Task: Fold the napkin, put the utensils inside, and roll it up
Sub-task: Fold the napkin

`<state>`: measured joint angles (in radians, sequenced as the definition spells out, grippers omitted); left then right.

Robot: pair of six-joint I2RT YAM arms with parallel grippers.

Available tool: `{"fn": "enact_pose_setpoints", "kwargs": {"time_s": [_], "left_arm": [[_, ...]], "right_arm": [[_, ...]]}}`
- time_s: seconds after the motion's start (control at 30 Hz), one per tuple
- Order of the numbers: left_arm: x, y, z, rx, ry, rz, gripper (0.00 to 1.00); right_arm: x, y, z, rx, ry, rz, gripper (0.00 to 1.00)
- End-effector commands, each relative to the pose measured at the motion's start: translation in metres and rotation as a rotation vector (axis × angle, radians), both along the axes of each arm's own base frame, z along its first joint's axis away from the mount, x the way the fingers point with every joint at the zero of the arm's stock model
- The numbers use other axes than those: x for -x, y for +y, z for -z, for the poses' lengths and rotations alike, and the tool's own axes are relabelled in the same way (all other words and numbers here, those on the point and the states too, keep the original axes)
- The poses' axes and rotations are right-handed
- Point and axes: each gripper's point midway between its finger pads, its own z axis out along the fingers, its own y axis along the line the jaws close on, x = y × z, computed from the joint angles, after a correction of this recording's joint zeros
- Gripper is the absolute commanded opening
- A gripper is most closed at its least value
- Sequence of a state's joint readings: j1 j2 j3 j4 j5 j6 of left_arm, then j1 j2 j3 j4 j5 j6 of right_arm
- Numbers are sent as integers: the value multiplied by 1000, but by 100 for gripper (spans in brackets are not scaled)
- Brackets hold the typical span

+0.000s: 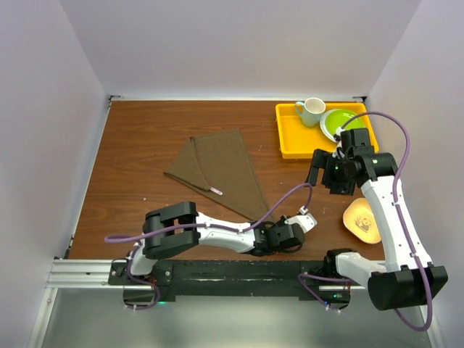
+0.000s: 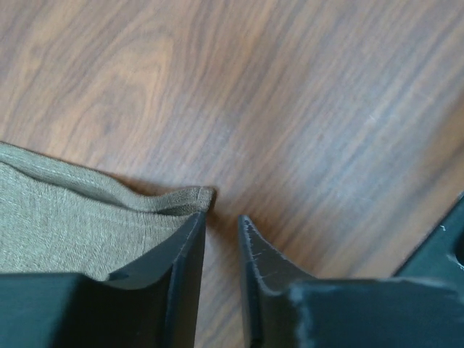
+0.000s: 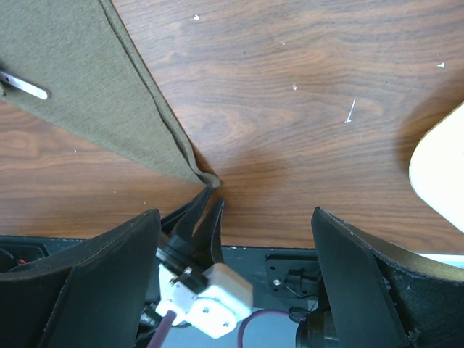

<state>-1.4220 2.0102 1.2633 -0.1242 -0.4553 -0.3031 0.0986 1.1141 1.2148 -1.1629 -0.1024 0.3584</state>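
Brown wood-grain table (image 1: 138,152), boxed in by plain white walls; both arm bases at the bottom of the top view.

Item 1: large olive-brown cloth napkin (image 1: 225,170), matte and unmarked. It lies flat, folded to a long wedge, centre-left of the top view. The long axis runs from the broad end at upper left to a narrow tip at lower right, toward the near table edge. A fold line shows along its left part.

Item 2: slim silver table knife (image 1: 215,191), on the napkin's lower left edge. Only a short bright length shows, slanting down to the right. In the right wrist view it is cut off at the left border; blade and handle cannot be told apart.

Item 3: left gripper (image 2: 222,217), at the napkin's tip. Jaws stand narrowly apart, bare wood in the gap, with the hemmed corner just beside the left finger.

Item 4: right gripper (image 3: 235,212), above the table, jaws spread wide and holding nothing.

Item 5: yellow plastic tray (image 1: 290,148), upper right, its contents partly hidden by the right arm.
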Motion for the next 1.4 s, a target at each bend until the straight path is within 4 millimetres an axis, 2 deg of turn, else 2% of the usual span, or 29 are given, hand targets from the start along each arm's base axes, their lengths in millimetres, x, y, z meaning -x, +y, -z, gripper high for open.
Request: {"fn": "enact_pose_setpoints", "kwargs": {"time_s": [0.0, 0.13, 0.17, 0.2, 0.23, 0.27, 0.33, 0.37, 0.4, 0.43, 0.47, 0.5, 0.53, 0.57, 0.63, 0.67, 0.73, 0.8, 0.87, 0.9, 0.93, 1.0, 1.03, 1.2, 1.23, 1.27, 1.3, 1.33, 1.37], "left_arm": [[-8, -4, -1, -23, -54, -10, 24], [-10, -3, -3, -24, -59, -19, 10], [-11, -4, -12, -6, -64, -24, 1], [-13, -6, -22, 16, -70, -32, 0], [-14, -7, -31, 36, -63, -38, 0], [-21, -8, -51, 90, -49, -56, 0], [-22, -8, -71, 154, 12, -52, 0], [-36, -2, -98, 234, 36, -89, 0], [-35, 2, -102, 265, 94, -74, 0], [-41, 9, -127, 335, 121, -85, 0], [-61, 22, -134, 379, 157, -156, 0], [-63, 34, -131, 392, 201, -163, 0], [-70, 44, -153, 456, 212, -175, 0], [-86, 61, -150, 490, 262, -227, 0], [-100, 83, -169, 579, 292, -283, 0], [-119, 104, -166, 601, 299, -341, 0], [-128, 120, -179, 647, 287, -348, 0], [-132, 123, -180, 645, 262, -329, 0], [-121, 107, -172, 603, 284, -248, 0], [-116, 102, -168, 581, 279, -226, 4], [-104, 89, -158, 531, 265, -177, 17], [-99, 79, -153, 491, 238, -149, 32], [-90, 69, -141, 451, 241, -119, 39], [-67, 45, -110, 343, 240, -53, 48], [-56, 37, -95, 308, 260, -29, 52], [-51, 29, -94, 305, 266, -17, 57], [-48, 25, -75, 260, 284, -24, 72], [-38, 19, -68, 236, 297, -20, 74], [-39, 15, -69, 210, 290, -41, 74]], "right_arm": [[-4, 6, -6, -26, -21, -33, 90], [-4, 7, -5, -31, -19, -41, 90], [-5, 8, -4, -33, -19, -45, 95], [-5, 8, -3, -36, -15, -49, 98], [-6, 8, -1, -35, -9, -50, 98], [-7, 9, -1, -34, -8, -55, 98], [-9, 10, -1, -38, -11, -62, 98], [-12, 11, 2, -42, -7, -64, 98], [-14, 13, 2, -50, -3, -72, 98], [-17, 18, 1, -75, -8, -85, 98], [-20, 21, 5, -89, 12, -92, 98], [-24, 24, 3, -102, 8, -100, 98], [-28, 29, 1, -130, 1, -114, 98], [-33, 31, 4, -136, 15, -118, 98], [-46, 34, -3, -147, -7, -126, 98], [-50, 36, 1, -152, 11, -131, 98], [-60, 38, -4, -158, 7, -147, 98], [-66, 38, 0, -151, 22, -151, 98], [-69, 39, 7, -156, 34, -133, 98], [-67, 40, 15, -165, 61, -126, 98], [-69, 39, 21, -162, 71, -112, 98], [-67, 30, 35, -116, 114, -70, 98], [-65, 28, 38, -106, 126, -63, 98], [-59, 7, 41, 8, 127, -15, 98], [-58, 3, 39, 27, 115, -9, 98], [-58, 2, 37, 30, 107, -7, 98], [-57, 1, 35, 32, 104, -8, 98], [-55, 2, 33, 25, 106, -10, 98], [-54, 4, 30, 17, 95, -13, 98]]}}
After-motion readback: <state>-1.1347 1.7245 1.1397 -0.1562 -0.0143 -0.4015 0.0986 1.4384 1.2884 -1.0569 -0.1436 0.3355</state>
